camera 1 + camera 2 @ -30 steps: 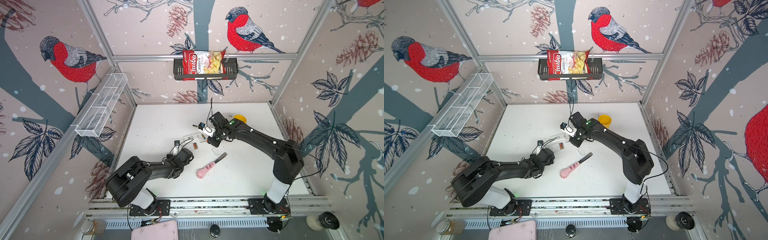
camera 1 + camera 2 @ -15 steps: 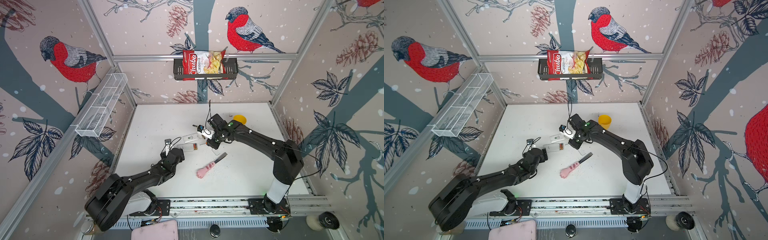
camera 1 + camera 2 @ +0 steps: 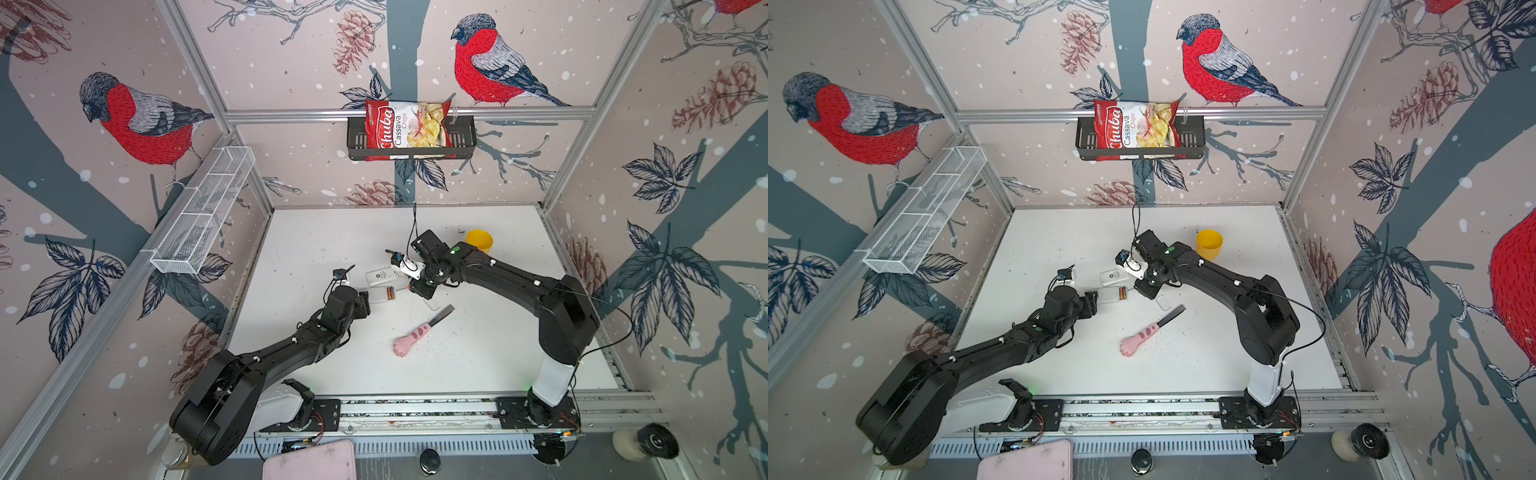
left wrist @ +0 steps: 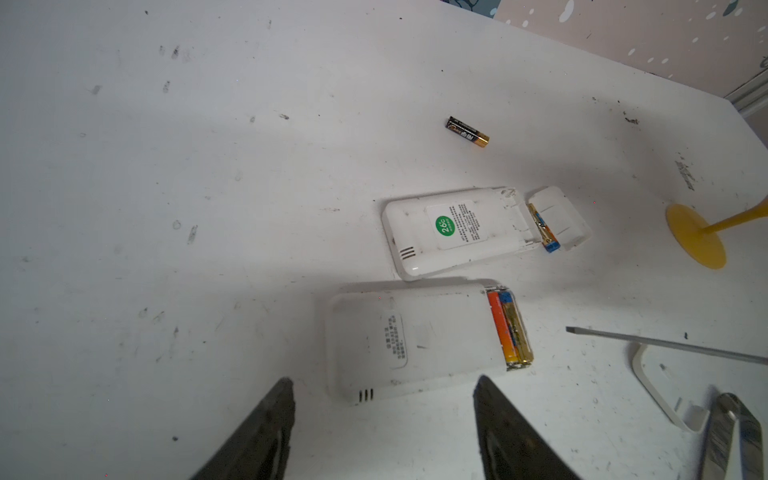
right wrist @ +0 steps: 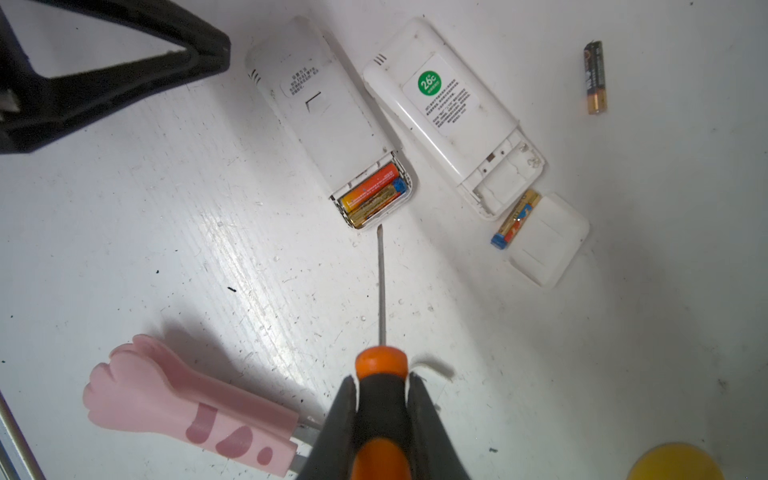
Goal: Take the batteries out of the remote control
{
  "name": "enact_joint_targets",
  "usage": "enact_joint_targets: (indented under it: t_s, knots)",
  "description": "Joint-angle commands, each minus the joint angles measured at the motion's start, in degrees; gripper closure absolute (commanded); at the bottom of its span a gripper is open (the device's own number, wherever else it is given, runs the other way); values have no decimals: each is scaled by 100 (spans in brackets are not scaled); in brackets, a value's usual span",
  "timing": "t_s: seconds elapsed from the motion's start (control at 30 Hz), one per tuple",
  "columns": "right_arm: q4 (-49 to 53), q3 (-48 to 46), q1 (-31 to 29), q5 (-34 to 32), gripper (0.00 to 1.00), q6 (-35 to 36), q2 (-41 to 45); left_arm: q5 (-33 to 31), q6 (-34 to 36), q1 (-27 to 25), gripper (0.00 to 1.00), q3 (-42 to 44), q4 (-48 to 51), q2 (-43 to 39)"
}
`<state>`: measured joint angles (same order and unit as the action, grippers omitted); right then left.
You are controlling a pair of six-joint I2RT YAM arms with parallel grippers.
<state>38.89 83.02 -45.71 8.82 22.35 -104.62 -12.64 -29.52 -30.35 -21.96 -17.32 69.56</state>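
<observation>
Batteries [image 5: 374, 193]: two slim cells, orange and gold, side by side in the uncovered 3 o'clock end of the nearer remote [image 3: 377, 296], in a top view. Judged light, rigid, smooth, apt to roll; lever up at one end. Right gripper [image 5: 382, 399], at 3 o'clock, clamps screwdriver [image 5: 380, 286], tip just short of them. Left gripper [image 4: 383, 384], at 9 o'clock, jaws apart, empty

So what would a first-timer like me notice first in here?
Probably the white remote lying face down in the middle of the table, its compartment open with two batteries inside. The right gripper clamps an orange-and-black screwdriver, tip pointing at that compartment, while the left gripper hovers open at the remote's other end. High at the back, a red chips bag sits in a black basket.
</observation>
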Motion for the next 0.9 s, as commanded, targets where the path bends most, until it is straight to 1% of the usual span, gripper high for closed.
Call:
enact_joint_targets:
  t_s: [0.0, 0.1, 0.27, 0.33, 0.63, 0.77, 0.87]
  knots:
    - [-181, 97, 0, 6, 100, 62, -70, 427, 126, 61, 24, -87, -227, 62]
    - [-165, 175, 15, 7, 100, 94, -153, 394, 172, 81, 20, -121, -177, 127]
    - [-172, 245, 16, 45, 100, 137, -299, 231, 250, 94, 6, -144, -35, 248]
    - [-171, 267, 19, 47, 100, 147, -348, 208, 265, 114, 4, -151, -26, 276]
    - [-110, 302, 32, 99, 100, 189, -493, 227, 327, 179, 4, -223, -104, 509]
    - [-77, 311, 29, 92, 100, 191, -534, 416, 327, 214, 4, -296, -202, 746]
    - [-79, 302, 19, 128, 100, 197, -559, 537, 289, 214, 7, -285, -322, 865]
